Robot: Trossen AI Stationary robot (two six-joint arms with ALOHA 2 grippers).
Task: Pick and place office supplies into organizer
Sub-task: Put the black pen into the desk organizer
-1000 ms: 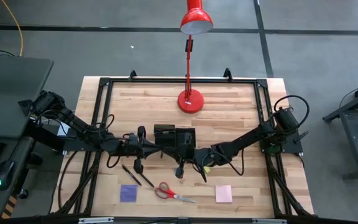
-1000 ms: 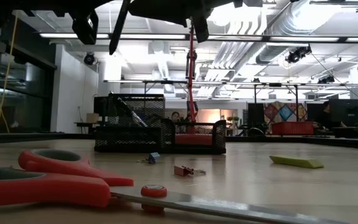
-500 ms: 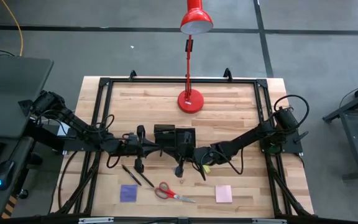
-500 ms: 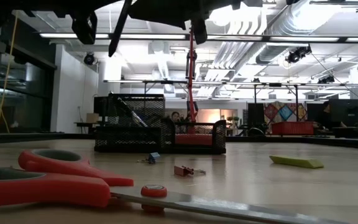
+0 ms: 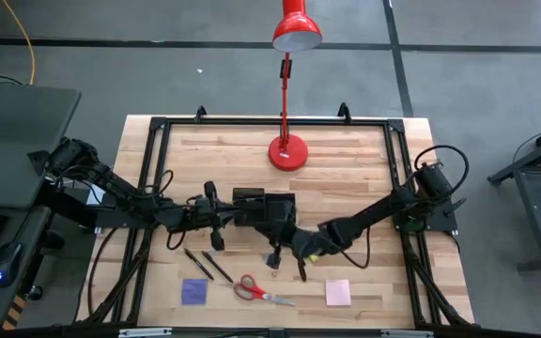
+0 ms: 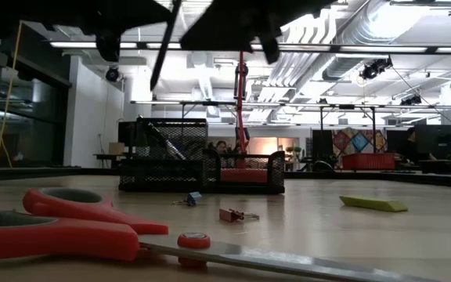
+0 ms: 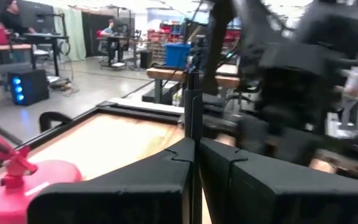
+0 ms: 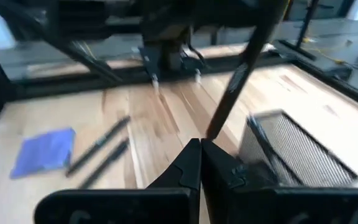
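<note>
The left gripper hung over the middle of the table, just left of the black mesh organizer, its fingers clamped on a thin black pen standing upright between them. The right gripper hovered just near of the organizer, fingers pressed together with nothing between them. On the wood near of both grippers lay two black pens, a purple sticky-note pad, red-handled scissors and a pink sticky-note pad. A red desk lamp stood at the table's far edge.
</note>
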